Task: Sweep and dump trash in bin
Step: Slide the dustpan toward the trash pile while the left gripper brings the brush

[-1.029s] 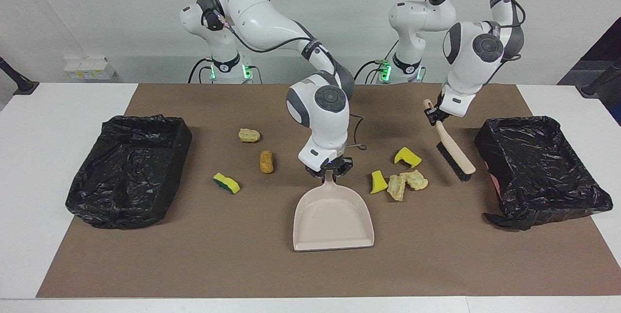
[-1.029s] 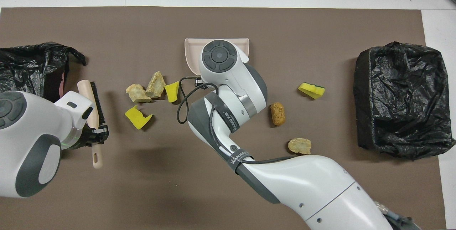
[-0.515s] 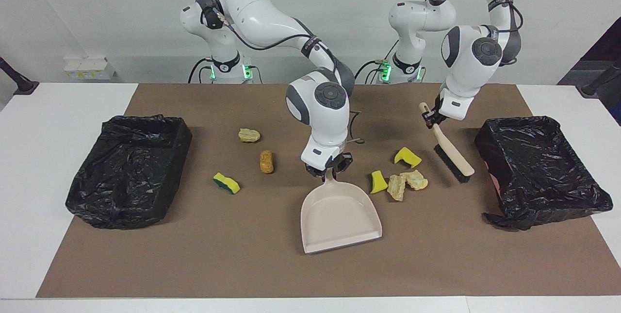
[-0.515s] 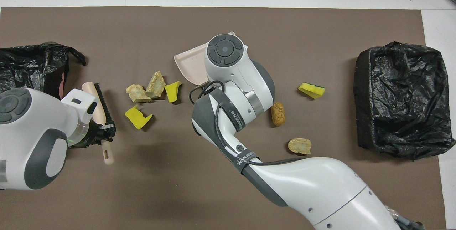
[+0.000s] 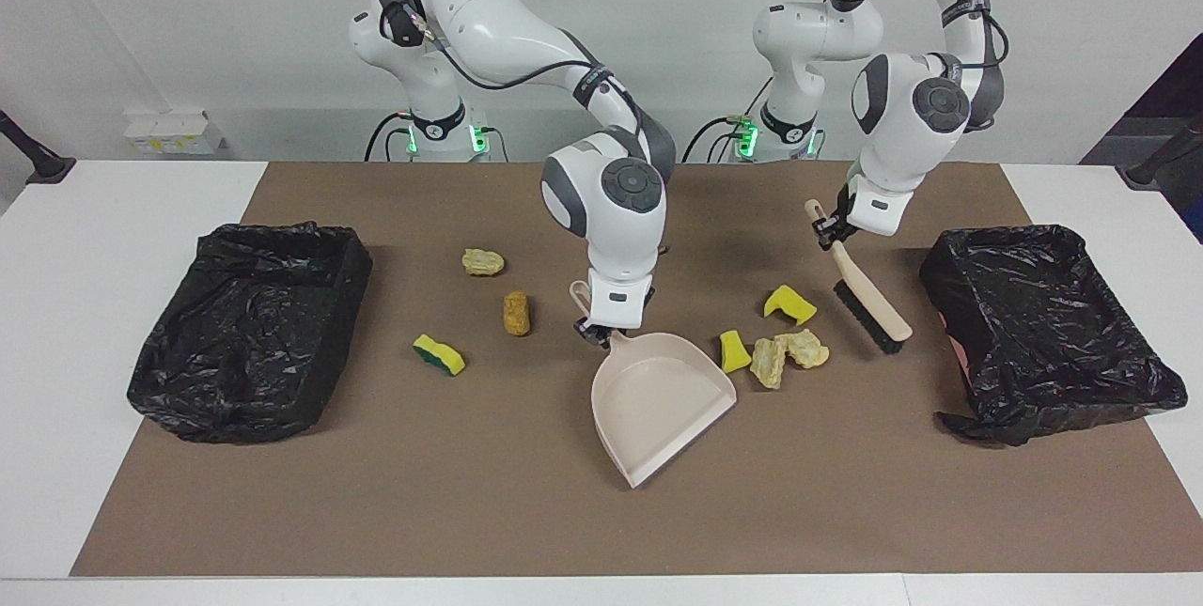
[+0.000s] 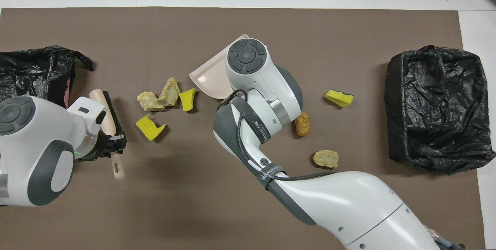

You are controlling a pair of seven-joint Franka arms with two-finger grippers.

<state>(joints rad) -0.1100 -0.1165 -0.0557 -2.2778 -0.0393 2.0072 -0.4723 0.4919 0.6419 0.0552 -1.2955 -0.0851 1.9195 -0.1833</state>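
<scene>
My right gripper (image 5: 601, 332) is shut on the handle of the beige dustpan (image 5: 658, 399), which rests tilted on the mat, its mouth turned toward the left arm's end. Close beside the pan lie a yellow sponge piece (image 5: 732, 350), two tan lumps (image 5: 769, 360) and another yellow piece (image 5: 789, 303). My left gripper (image 5: 829, 228) is shut on the brush (image 5: 865, 291), bristles down beside that cluster. Toward the right arm's end lie a green-backed sponge (image 5: 438, 354), an orange-brown lump (image 5: 516, 313) and a tan lump (image 5: 482, 261).
A black bag-lined bin (image 5: 169, 380) stands at the right arm's end of the brown mat and another (image 5: 1034, 413) at the left arm's end, beside the brush. In the overhead view my right wrist covers much of the dustpan (image 6: 209, 81).
My right gripper has turned the dustpan, swinging its mouth toward the cluster at the left arm's end. My left gripper has shifted the brush slightly toward the cluster.
</scene>
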